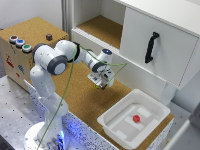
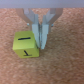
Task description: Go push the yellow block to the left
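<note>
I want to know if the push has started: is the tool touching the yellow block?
Touching. In the wrist view, one finger of the tool lies against the side of the yellow block, with no cork visible between them. The exterior view is too coarse to confirm.

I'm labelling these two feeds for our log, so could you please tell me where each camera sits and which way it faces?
Exterior view: off the arm, raised, looking down at the cork table, white tray and cabinet; the whole arm and gripper show.
Wrist view: on the wrist, looking down along the fingers at the yellow block on the cork.
Shared: gripper and cork surface; the block is barely discernible in the exterior view.
</note>
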Robot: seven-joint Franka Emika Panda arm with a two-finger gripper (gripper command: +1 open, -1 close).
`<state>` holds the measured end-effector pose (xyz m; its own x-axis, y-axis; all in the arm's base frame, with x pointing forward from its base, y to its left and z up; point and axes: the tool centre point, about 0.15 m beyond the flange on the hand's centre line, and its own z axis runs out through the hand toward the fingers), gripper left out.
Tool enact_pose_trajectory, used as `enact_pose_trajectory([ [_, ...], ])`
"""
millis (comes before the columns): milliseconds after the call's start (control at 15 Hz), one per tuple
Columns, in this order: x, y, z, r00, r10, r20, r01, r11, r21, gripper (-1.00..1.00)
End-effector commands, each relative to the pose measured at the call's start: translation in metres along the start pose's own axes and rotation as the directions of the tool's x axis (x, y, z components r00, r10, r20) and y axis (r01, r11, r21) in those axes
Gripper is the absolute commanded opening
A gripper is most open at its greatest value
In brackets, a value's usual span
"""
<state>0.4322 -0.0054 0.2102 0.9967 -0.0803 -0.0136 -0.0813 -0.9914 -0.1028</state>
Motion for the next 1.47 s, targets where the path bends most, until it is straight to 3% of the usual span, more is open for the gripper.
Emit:
enact_pose_trajectory([
  [0, -0.003, -0.054, 0.004, 1.0, 0.023, -0.021, -0.023, 1.0, 0.007, -1.0],
  [1000, -0.005, -0.173, 0.017, 0.997, -0.082, 0.009, 0.081, 0.995, 0.053, -1.0],
  [1400, -0.007, -0.213, 0.015, 0.987, -0.163, 0.004, 0.162, 0.981, 0.109, -1.0],
])
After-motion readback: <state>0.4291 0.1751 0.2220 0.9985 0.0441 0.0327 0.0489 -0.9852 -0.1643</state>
